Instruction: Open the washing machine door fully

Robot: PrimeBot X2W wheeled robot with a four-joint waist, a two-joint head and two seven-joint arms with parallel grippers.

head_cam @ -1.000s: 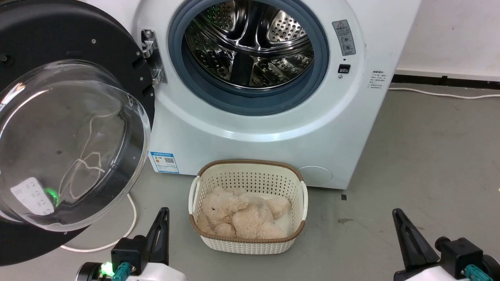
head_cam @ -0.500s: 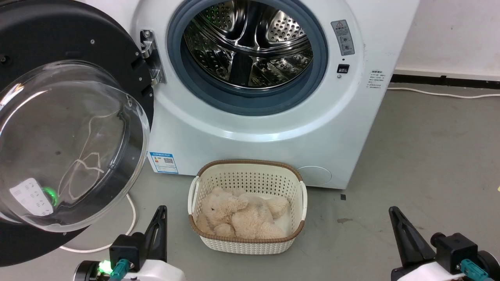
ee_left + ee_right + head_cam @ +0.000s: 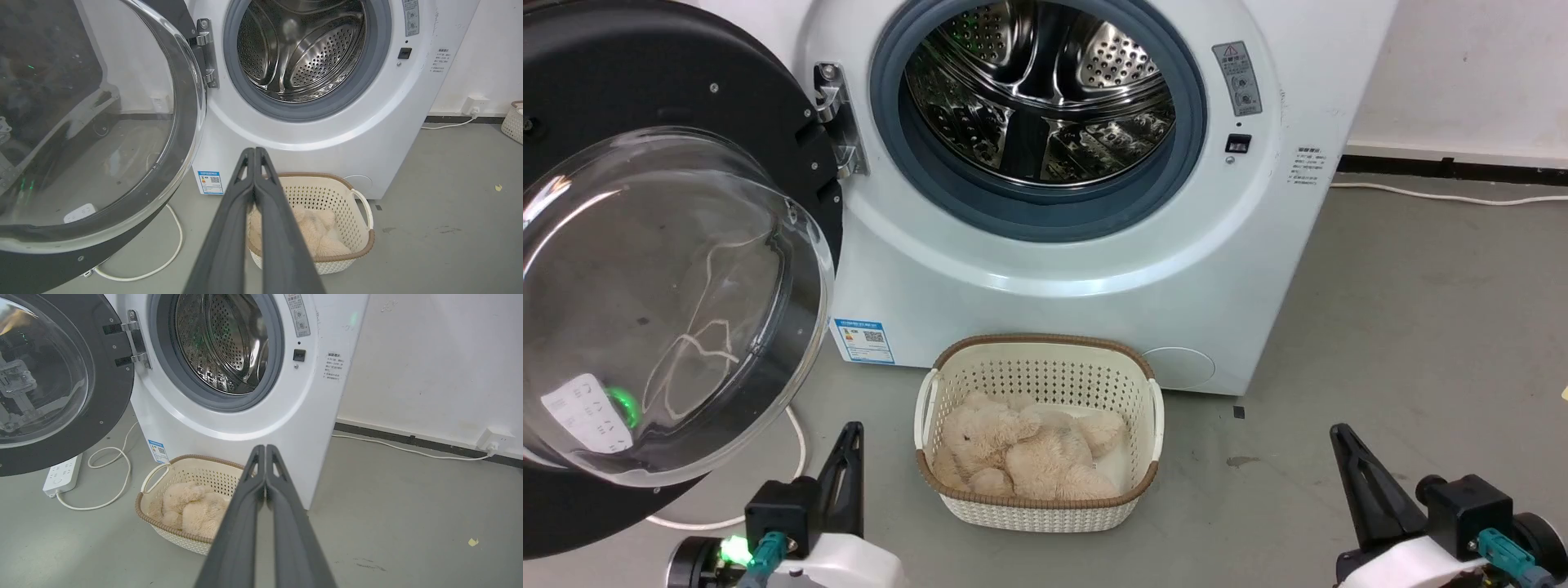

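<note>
Status: washing machine door (image 3: 645,82) is swung wide on its hinge (image 3: 837,122), sitting at 9 o'clock of the drum (image 3: 1045,90) in the head view. Its inner face and glass bowl (image 3: 670,310) are turned toward the robot. Looks at or close to end of travel; can't confirm the stop from here.

Left gripper (image 3: 254,152) is low at 7 o'clock of the head view, jaws pressed together, holding nothing. Right gripper (image 3: 264,448) is at 5 o'clock, jaws likewise closed and empty. Neither touches the door.

If any swing is left:
- use the left arm, it's nearer
- keep jaws closed and push with the tip on the black rim at the edge far from the hinge, for best leverage
- stay off the glass bowl: curved and slick, so the tip would likely skid
- follow the arc around the hinge, not a straight shove
- ease off when resistance rises; don't load the hinge

Hazards: basket (image 3: 1045,339) with plush toy (image 3: 1021,449) at 6 o'clock of the drum, and power strip (image 3: 61,475) and cable (image 3: 110,457) on the floor under the door. Keep the elbow high over them.
</note>
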